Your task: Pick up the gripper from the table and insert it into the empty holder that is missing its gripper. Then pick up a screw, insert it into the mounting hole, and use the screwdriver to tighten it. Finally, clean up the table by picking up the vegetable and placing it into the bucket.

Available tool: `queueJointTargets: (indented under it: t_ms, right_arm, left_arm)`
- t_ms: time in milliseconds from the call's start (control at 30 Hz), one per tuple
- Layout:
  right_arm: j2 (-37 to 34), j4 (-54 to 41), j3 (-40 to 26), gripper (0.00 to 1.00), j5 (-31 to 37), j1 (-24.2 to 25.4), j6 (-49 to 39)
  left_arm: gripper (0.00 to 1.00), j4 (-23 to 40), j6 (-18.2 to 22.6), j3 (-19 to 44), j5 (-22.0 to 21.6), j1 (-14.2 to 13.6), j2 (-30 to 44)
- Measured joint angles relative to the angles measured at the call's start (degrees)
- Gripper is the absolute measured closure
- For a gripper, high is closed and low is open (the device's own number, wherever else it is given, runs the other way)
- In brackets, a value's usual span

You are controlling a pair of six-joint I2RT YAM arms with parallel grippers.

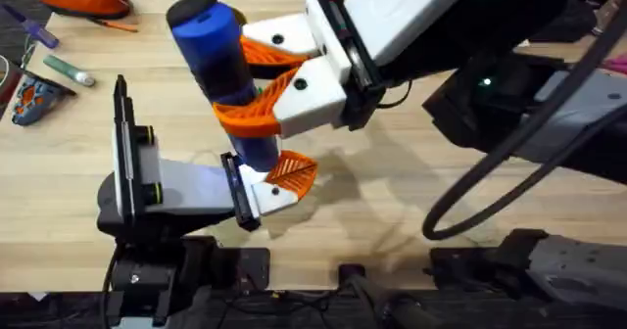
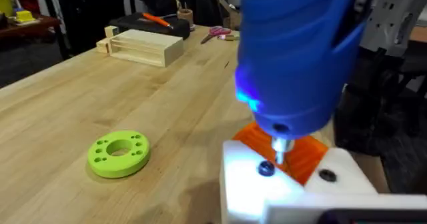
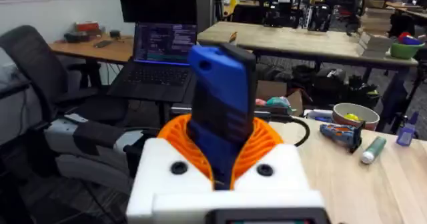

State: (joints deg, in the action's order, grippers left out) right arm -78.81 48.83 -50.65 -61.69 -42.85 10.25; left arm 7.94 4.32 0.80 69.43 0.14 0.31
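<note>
My right gripper (image 1: 233, 84) is shut on the blue screwdriver (image 1: 217, 50), which its orange pads hold upright over the table (image 1: 392, 211). The screwdriver (image 2: 293, 51) points its thin metal tip (image 2: 280, 147) down onto the white holder (image 2: 267, 191) at the end of my left arm, right beside a dark screw (image 2: 265, 169). The orange gripper piece (image 1: 292, 175) sits in that holder, and its orange also shows behind the tip (image 2: 250, 136). My left gripper (image 1: 272, 184) lies low near the front edge. The bucket (image 3: 355, 115) stands far off. The vegetable is out of view.
A lime-green round disc (image 2: 119, 153) lies on the table near the holder. A pale wooden box (image 2: 140, 46) stands farther back. A grey-green marker pen (image 1: 69, 70) and a small blue-and-orange object (image 1: 34, 99) lie at the far left. A black cable (image 1: 490, 172) loops over the right side.
</note>
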Motion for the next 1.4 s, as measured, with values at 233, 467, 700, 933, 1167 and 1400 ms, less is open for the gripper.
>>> queueJointTargets:
  t_ms: [233, 467, 700, 933, 1167, 1400]
  right_arm:
    - [0.00, -0.42, 0.00, 0.907, 0.90, 0.00, -0.83]
    - [-0.14, -0.41, 0.00, 0.907, 1.04, 0.00, -0.93]
    - [-1.09, -0.18, -0.08, 0.907, 1.31, 0.00, -1.25]
    - [-1.09, -0.40, -0.09, 0.907, 1.27, 0.00, -1.30]
    - [-1.09, -0.49, -0.09, 0.907, 0.92, 0.00, -1.62]
    - [-1.54, 1.39, -0.09, 0.907, 0.26, -0.02, -1.40]
  left_arm:
    - [0.989, -0.02, 0.00, 0.00, 0.00, 0.00, 0.01]
    - [0.989, 0.00, 0.00, 0.00, 0.00, 0.00, 0.01]
    - [0.989, 0.00, -0.01, 0.00, 0.00, 0.00, 0.01]
    - [0.989, 0.00, -0.04, 0.00, 0.00, 0.00, 0.01]
    - [0.989, 0.00, -0.04, 0.00, 0.00, 0.00, -0.01]
    - [0.989, -0.02, -0.02, 0.00, -0.02, 0.00, 0.01]
